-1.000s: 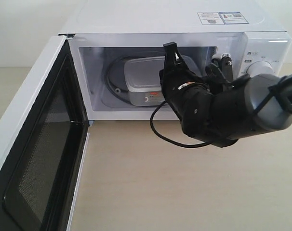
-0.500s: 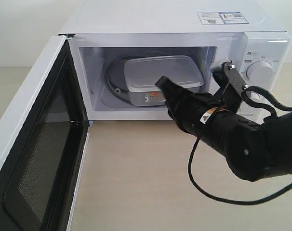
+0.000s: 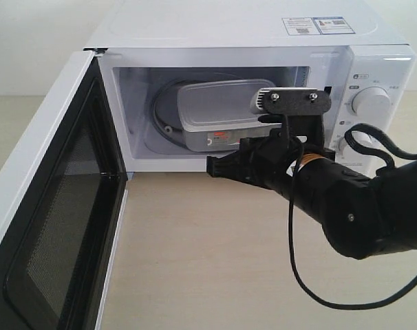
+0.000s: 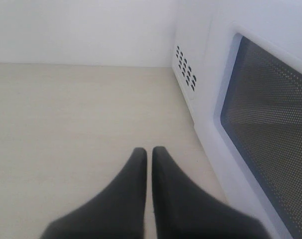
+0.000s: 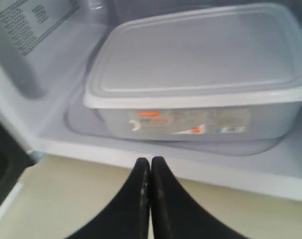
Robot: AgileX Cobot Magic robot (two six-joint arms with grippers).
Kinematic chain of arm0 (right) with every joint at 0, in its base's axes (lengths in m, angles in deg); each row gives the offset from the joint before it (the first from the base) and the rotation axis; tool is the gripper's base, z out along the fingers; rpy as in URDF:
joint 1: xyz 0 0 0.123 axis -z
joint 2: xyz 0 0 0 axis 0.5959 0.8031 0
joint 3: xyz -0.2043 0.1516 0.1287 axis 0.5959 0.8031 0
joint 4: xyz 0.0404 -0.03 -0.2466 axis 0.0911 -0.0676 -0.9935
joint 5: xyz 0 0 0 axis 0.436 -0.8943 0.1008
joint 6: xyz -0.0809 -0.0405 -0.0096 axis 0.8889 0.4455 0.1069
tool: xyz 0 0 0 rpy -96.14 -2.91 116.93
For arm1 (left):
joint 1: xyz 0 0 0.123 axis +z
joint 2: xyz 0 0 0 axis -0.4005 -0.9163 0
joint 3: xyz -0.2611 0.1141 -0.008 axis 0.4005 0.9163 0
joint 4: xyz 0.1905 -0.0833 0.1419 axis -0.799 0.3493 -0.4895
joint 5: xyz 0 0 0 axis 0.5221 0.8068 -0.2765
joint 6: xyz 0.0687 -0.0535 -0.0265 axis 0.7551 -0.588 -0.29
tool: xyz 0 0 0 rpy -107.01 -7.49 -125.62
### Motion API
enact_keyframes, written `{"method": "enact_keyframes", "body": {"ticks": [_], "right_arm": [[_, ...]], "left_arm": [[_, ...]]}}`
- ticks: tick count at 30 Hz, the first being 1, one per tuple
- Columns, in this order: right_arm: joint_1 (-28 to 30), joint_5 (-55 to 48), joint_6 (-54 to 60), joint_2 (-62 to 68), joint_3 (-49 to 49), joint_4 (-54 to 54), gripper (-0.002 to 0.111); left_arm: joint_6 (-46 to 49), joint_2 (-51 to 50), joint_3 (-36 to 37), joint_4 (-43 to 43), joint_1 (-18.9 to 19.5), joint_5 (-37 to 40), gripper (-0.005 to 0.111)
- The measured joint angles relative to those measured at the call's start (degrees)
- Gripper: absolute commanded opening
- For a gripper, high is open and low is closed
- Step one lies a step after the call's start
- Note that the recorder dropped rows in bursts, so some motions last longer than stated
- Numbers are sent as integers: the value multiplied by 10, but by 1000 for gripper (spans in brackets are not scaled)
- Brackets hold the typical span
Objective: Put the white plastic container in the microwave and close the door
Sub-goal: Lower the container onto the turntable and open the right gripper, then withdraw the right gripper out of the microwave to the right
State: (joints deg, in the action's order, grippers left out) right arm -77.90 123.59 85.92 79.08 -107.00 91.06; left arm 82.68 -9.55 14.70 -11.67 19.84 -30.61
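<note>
Sitting inside the microwave (image 3: 236,31): white plastic container (image 3: 215,103)

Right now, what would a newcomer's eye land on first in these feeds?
The microwave stands with its door swung wide open on the left. Inside, the white plastic container sits on the turntable. The right gripper, shut and empty, hangs just outside the opening.
</note>
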Motion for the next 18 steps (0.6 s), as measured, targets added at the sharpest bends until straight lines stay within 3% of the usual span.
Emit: {"method": "enact_keyframes", "body": {"ticks": [12,18], "right_arm": [[1,113,39,114,-2,7,0],[1,116,40,138,-47,-10,0]], "left_arm": [[0,0,0,0,0,0,4],[0,0,0,0,0,0,4]]}}
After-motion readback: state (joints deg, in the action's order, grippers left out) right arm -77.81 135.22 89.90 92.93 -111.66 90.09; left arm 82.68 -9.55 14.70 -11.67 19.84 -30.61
